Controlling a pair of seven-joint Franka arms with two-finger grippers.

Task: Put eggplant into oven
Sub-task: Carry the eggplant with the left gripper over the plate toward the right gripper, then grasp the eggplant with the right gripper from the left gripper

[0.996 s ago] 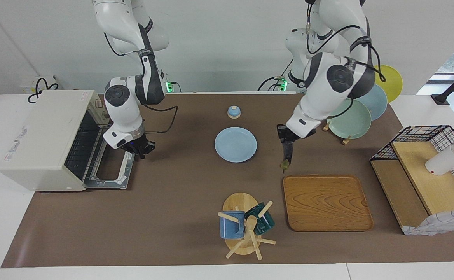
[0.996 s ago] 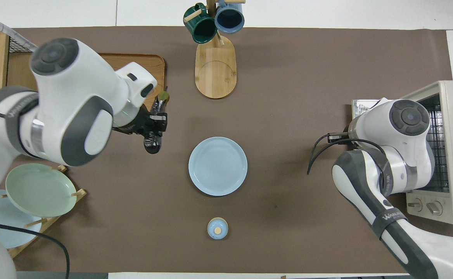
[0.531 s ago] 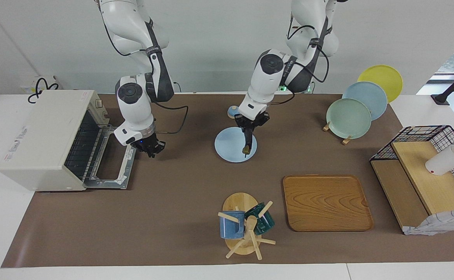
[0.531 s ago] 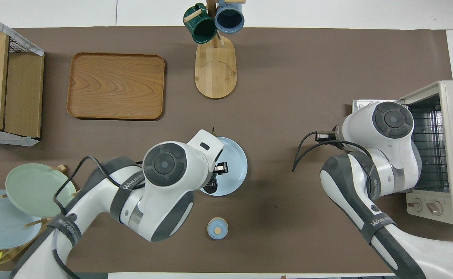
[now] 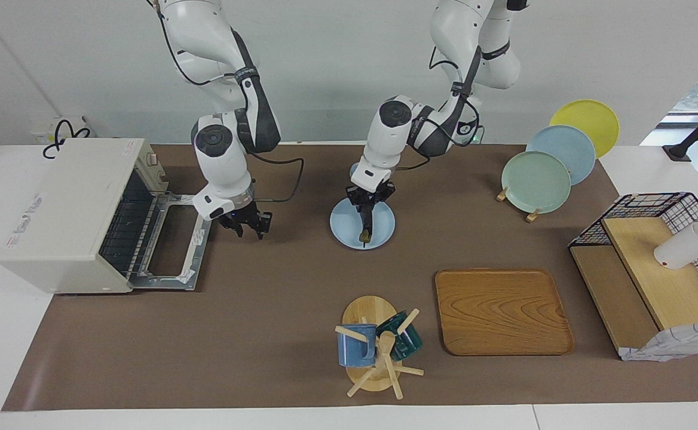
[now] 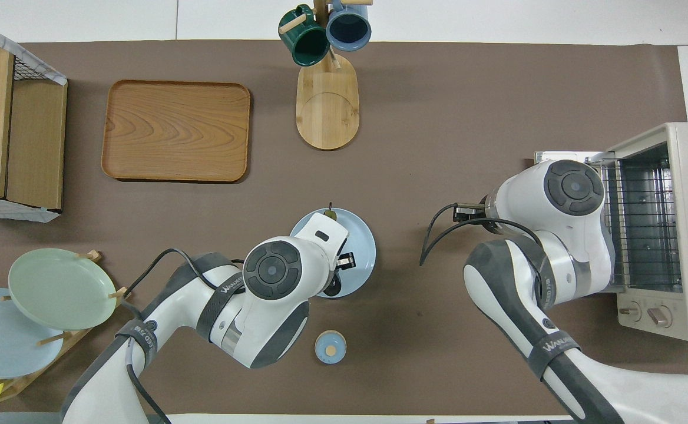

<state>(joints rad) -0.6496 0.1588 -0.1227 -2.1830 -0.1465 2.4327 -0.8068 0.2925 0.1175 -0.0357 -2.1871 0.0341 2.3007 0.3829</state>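
My left gripper (image 5: pixel 370 200) is shut on the dark purple eggplant (image 5: pixel 366 224) and holds it about level over the light blue plate (image 5: pixel 343 224), greenish stem end pointing away from the robots, close to the plate's surface. In the overhead view the left arm hides most of it; only the stem tip (image 6: pixel 330 214) shows past the plate (image 6: pixel 359 247). The off-white oven (image 5: pixel 68 203) stands at the right arm's end of the table with its door (image 5: pixel 173 251) dropped open and the wire rack (image 6: pixel 641 229) showing. My right gripper (image 5: pixel 246 226) is open and empty over the mat beside the oven door.
A small blue lid (image 6: pixel 330 346) lies nearer to the robots than the plate. A mug tree (image 5: pixel 376 346) and a wooden tray (image 5: pixel 501 310) lie farther from the robots. A plate rack (image 5: pixel 543 179) and a wire shelf (image 5: pixel 648 269) stand at the left arm's end.
My left gripper carried the eggplant from beside the wooden tray to over the blue plate and lowered it. My right gripper moved away from the oven door toward the plate.
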